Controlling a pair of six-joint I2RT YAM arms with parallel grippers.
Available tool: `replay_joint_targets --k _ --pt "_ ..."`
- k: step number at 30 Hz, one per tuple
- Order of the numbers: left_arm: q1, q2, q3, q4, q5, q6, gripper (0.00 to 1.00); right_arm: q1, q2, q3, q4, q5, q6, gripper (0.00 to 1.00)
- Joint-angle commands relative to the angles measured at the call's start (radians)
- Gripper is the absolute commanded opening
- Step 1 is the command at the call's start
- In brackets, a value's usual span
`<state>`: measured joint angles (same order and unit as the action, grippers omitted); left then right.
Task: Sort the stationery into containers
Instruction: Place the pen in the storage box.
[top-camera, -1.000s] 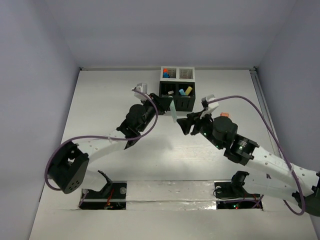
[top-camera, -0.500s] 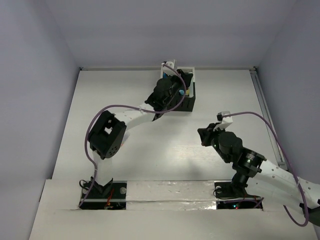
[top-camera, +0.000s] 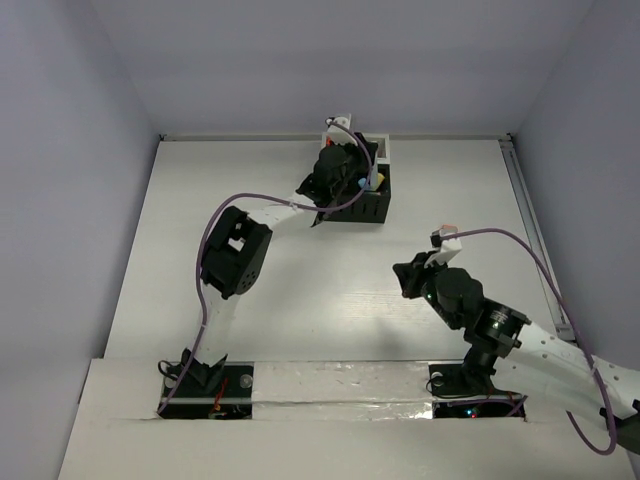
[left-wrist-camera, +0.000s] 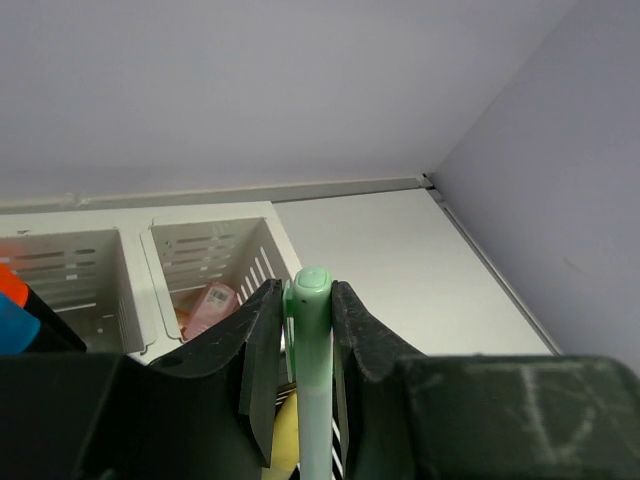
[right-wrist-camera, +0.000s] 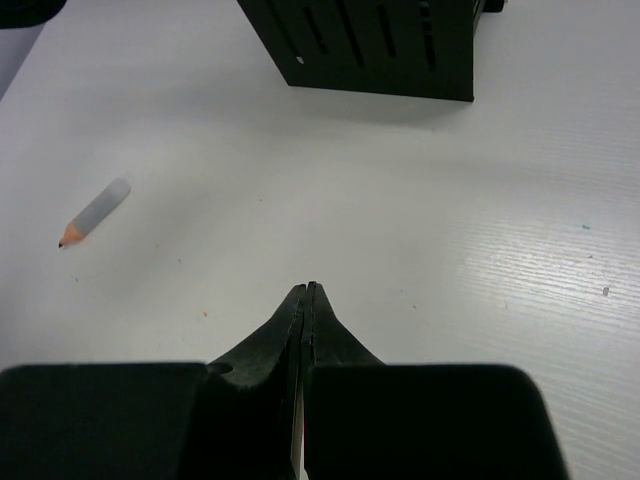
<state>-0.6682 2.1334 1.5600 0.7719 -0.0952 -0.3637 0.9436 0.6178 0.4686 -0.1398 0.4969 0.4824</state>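
My left gripper (left-wrist-camera: 312, 300) is shut on a mint-green highlighter (left-wrist-camera: 316, 400) that stands upright between its jaws. It hangs over the black part of the containers (top-camera: 365, 210), where a yellow highlighter (left-wrist-camera: 284, 432) lies below. Behind it, the white part (left-wrist-camera: 160, 262) holds a pink item (left-wrist-camera: 209, 306) in one slot and orange and blue caps (left-wrist-camera: 12, 305) in the other. From above, the left gripper (top-camera: 358, 185) sits over the organizer. My right gripper (right-wrist-camera: 305, 290) is shut on nothing, well above the table, with a short pencil (right-wrist-camera: 95, 212) to its left.
The black organizer wall (right-wrist-camera: 380, 45) stands ahead of the right gripper (top-camera: 403, 272). The left arm's elbow (top-camera: 232, 262) sits mid-left over the table. The back wall and a rail (left-wrist-camera: 340, 186) run just behind the containers.
The left arm carried the green highlighter from the organizer's front edge to above the organizer. The right gripper shut and drew back toward the near side.
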Motion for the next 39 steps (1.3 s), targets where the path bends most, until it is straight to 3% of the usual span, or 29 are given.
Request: replay_joint_targets --k 1,6,16,22,27,34,37,39 --pt "-0.001 -0.01 0.019 0.099 0.029 -0.011 0.0 0.003 0.008 -0.004 0.068 -0.006 -0.014 0.0" --pt "-0.001 -0.05 -0.116 0.202 0.055 -0.041 0.05 0.003 0.013 -0.005 0.077 0.023 -0.013 0.05" --pt "-0.001 -0.202 -0.299 0.309 0.075 -0.029 0.57 0.003 0.114 0.031 0.068 0.061 0.018 0.35" --pt "-0.001 -0.395 -0.385 0.303 0.089 0.019 0.75 0.003 0.213 0.096 0.06 0.046 0.009 0.44" --pt "-0.01 -0.614 -0.52 0.259 0.065 0.019 0.77 0.003 0.409 0.174 0.086 -0.076 0.01 0.5" --pt "-0.01 -0.992 -0.943 0.192 -0.077 -0.104 0.75 0.003 0.618 0.295 0.123 -0.181 0.012 0.55" --pt "0.001 -1.164 -1.056 0.089 -0.101 -0.136 0.74 -0.017 0.661 0.34 0.091 -0.109 0.013 0.63" --pt "0.001 -1.284 -1.087 -0.032 -0.116 -0.123 0.74 -0.077 0.71 0.364 0.08 -0.214 0.012 0.67"
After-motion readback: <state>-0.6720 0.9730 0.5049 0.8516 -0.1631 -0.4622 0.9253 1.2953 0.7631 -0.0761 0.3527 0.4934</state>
